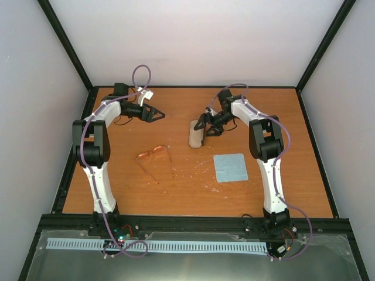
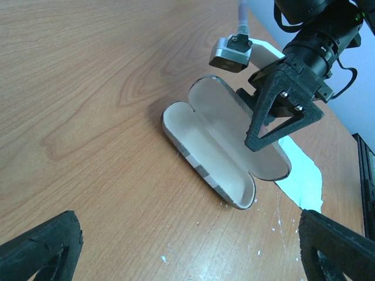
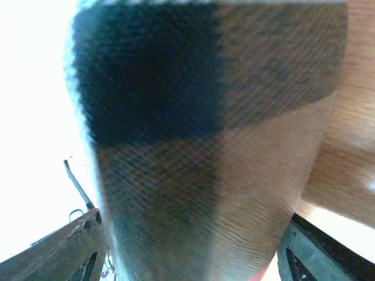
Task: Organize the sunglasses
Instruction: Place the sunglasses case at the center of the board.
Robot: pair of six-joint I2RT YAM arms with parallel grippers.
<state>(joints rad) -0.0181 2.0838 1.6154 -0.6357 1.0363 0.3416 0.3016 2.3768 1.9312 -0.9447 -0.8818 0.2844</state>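
Observation:
The sunglasses, with orange-pink lenses and thin dark arms, lie unfolded on the table left of centre, apart from both grippers. The tan plaid case lies open at mid-table, its pale lining facing up. My right gripper is at the case's raised lid. In the right wrist view the lid's plaid outside fills the space between the fingers. I cannot tell whether they still press on it. My left gripper hangs open and empty to the left of the case.
A light blue cloth lies flat to the right of and nearer than the case. White specks dot the wood. Black frame rails border the table.

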